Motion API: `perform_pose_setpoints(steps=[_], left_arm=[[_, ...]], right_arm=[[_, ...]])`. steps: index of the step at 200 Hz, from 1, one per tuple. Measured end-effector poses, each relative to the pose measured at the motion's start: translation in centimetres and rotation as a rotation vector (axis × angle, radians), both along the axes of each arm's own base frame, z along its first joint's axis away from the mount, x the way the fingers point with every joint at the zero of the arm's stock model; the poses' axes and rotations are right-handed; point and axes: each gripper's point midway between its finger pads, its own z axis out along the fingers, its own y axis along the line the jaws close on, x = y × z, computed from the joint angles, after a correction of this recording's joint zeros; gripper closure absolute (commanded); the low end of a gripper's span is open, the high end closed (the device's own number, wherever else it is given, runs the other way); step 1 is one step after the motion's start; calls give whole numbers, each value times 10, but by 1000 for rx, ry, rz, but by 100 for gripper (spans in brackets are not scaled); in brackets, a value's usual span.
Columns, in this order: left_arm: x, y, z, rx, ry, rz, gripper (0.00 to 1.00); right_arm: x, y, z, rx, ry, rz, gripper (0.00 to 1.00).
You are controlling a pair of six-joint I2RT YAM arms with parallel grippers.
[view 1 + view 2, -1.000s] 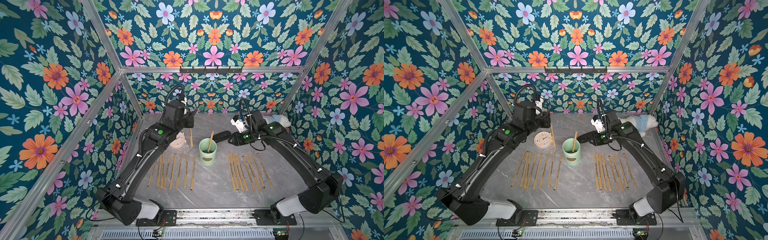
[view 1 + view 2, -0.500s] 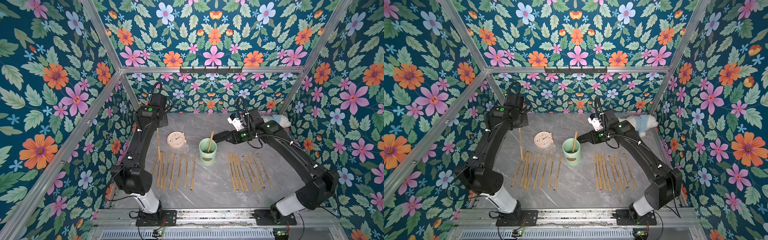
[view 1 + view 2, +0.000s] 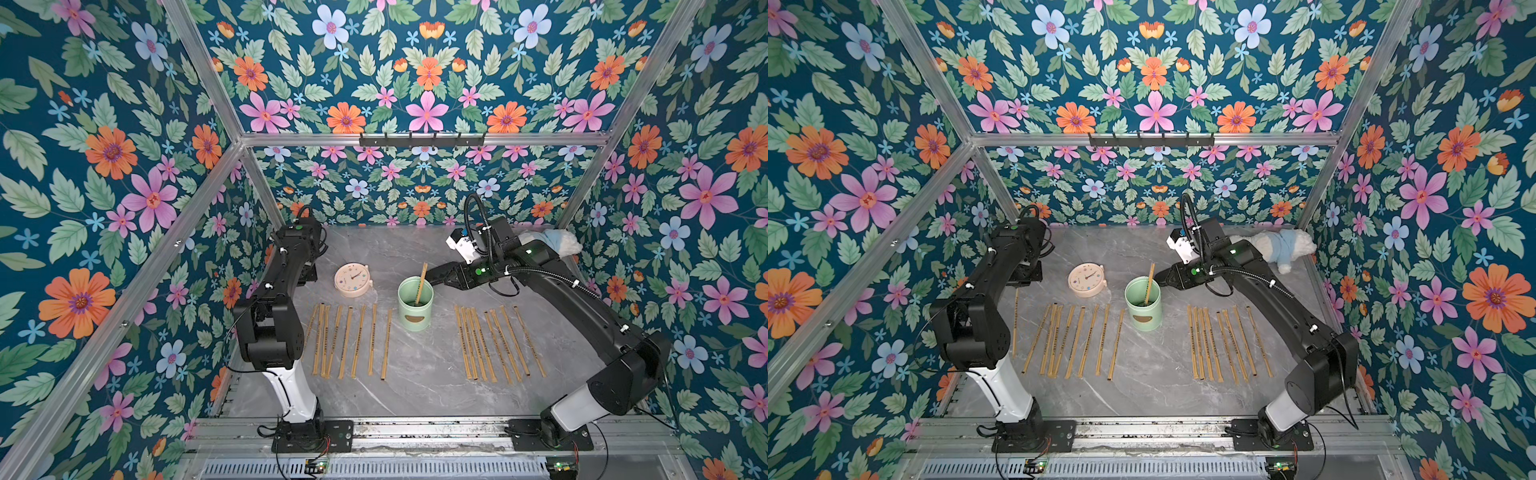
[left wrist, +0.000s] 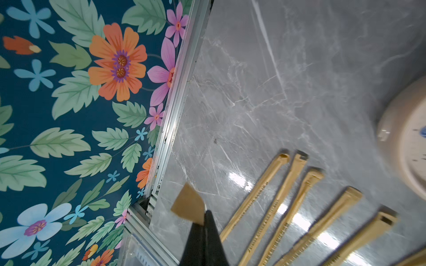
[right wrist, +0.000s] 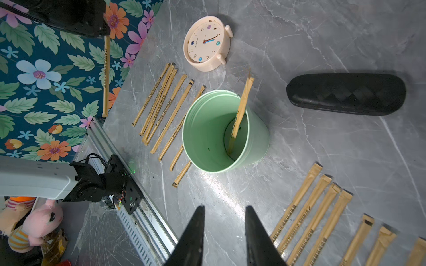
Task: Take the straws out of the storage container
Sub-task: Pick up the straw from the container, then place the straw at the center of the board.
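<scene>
Grey marbled tabletop [image 3: 415,395], boxed in by blue floral walls [image 3: 124,208] on three sides. Far left of the top views: left gripper [image 4: 204,217] pinched shut on one hanging straw [image 5: 106,76], at the table's left edge. Next, left row of straws [image 5: 158,103] flat on the table, about seven, too tightly packed for a sure count. One pink clock [image 3: 352,279] just behind. Centre: one storage container [image 5: 202,129], upright, one leaning straw [image 5: 241,110] inside. Right of its rim: right gripper [image 5: 224,208], jaws parted, empty. Then right row of straws [image 5: 296,200], seven or eight. At the table's far right corner: one plush toy [image 3: 1279,247].
</scene>
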Motion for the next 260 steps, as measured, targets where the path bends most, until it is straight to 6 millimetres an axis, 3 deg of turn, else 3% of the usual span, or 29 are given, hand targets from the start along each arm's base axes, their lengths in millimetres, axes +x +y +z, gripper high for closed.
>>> perform_pose_setpoints(steps=[36, 100, 157, 188, 260], left_arm=[[-9, 22, -32, 3, 55, 42, 95], [-6, 29, -68, 24, 94, 42, 96], [8, 33, -75, 52, 68, 27, 97], [13, 34, -82, 56, 60, 22, 97], [15, 34, -98, 59, 71, 12, 93]], right_arm=[[-3, 10, -3, -7, 8, 17, 68], [-5, 23, -6, -36, 16, 25, 68], [-2, 32, -8, -52, 20, 23, 68], [0, 36, -23, -81, 52, 25, 68], [1, 40, -21, -86, 45, 28, 68]])
